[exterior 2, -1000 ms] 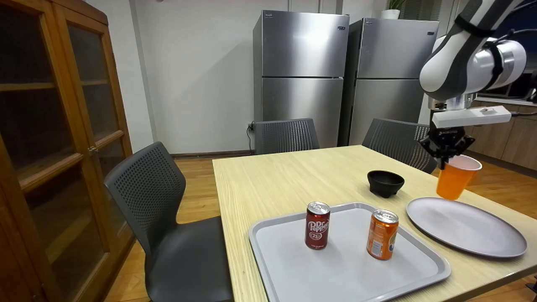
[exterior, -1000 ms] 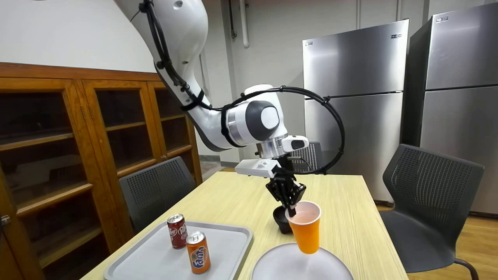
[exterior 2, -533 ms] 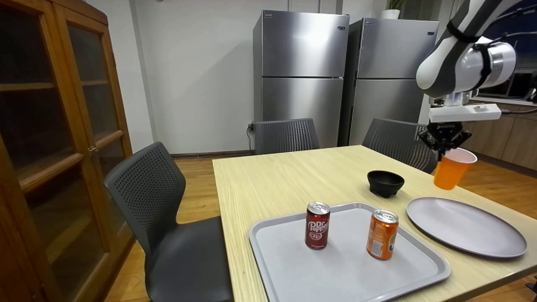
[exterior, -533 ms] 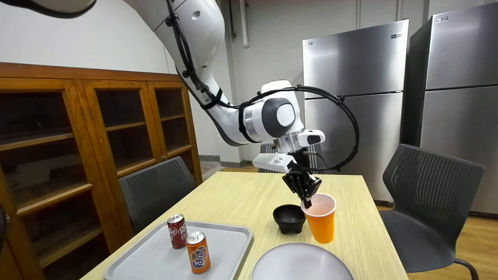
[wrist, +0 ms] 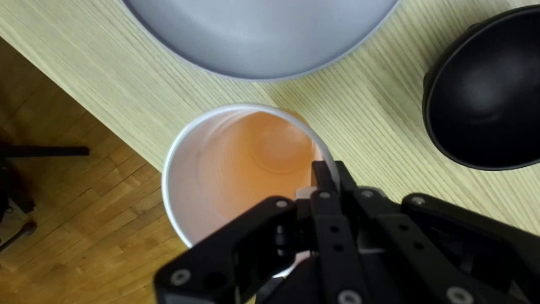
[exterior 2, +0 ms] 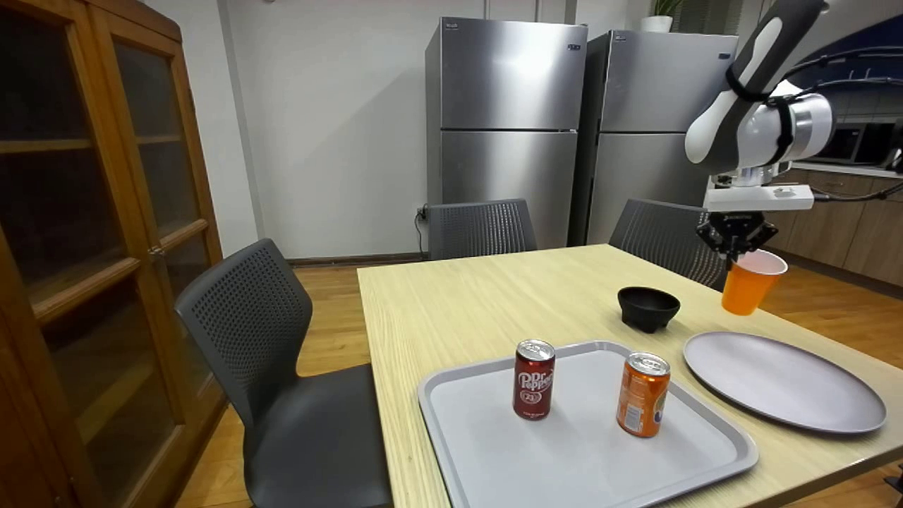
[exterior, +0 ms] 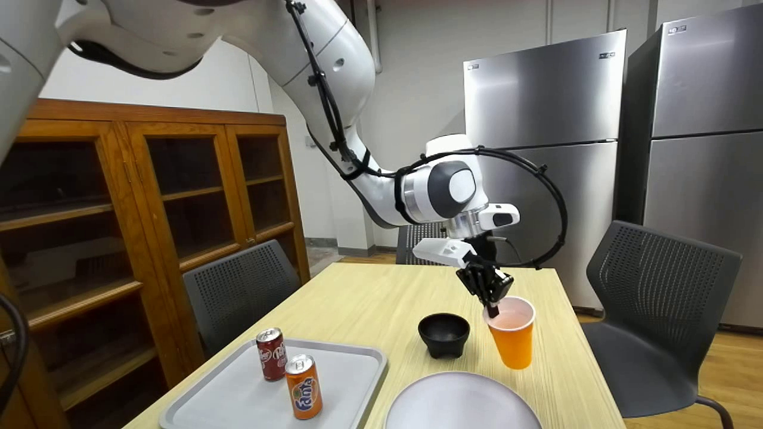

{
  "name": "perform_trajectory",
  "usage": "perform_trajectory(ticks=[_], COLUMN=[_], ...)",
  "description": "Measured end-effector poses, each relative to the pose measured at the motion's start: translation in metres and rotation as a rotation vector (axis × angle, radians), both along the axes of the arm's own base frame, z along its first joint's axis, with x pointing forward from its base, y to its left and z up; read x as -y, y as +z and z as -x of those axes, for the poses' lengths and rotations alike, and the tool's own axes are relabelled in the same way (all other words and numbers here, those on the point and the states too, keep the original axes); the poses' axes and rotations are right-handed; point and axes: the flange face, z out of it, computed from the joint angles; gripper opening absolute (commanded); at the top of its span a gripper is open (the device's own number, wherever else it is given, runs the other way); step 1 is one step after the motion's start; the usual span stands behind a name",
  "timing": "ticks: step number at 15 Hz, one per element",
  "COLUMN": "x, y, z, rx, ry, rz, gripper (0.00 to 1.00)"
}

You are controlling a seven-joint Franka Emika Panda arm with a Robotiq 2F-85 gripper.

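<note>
My gripper point(exterior: 492, 310) is shut on the rim of an orange cup point(exterior: 516, 347) with a white inside. One finger is inside the cup and one outside, as the wrist view point(wrist: 336, 171) shows. The cup hangs tilted, its base off to one side; it seems to be above the table, but its exact height is hard to tell. The cup also shows in an exterior view point(exterior 2: 749, 291) and fills the middle of the wrist view point(wrist: 253, 160). It looks empty. A black bowl point(exterior: 444, 341) stands beside it, apart from it. A grey plate point(exterior: 462, 405) lies close by.
A grey tray point(exterior 2: 564, 451) holds an upright Dr Pepper can point(exterior 2: 534, 381) and an upright Fanta can point(exterior 2: 643, 395). All stand on a light wood table point(exterior 2: 480, 303). Dark chairs point(exterior: 650, 322) surround it. The table edge is close to the cup.
The gripper has carried the cup away from over the plate, at about the same height. The bowl, earlier partly hidden, now shows fully. The cans, tray and plate have not moved.
</note>
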Motion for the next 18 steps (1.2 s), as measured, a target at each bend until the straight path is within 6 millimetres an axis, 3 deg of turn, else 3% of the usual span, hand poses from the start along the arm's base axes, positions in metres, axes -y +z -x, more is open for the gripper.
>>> perform_trajectory(ticks=[7, 18], x=[0.014, 0.022], y=[-0.023, -0.037], z=[-0.025, -0.047], rx=[-0.041, -0.091], ry=[-0.050, -0.086], rz=[-0.008, -0.033], gripper=[0.01, 0.01])
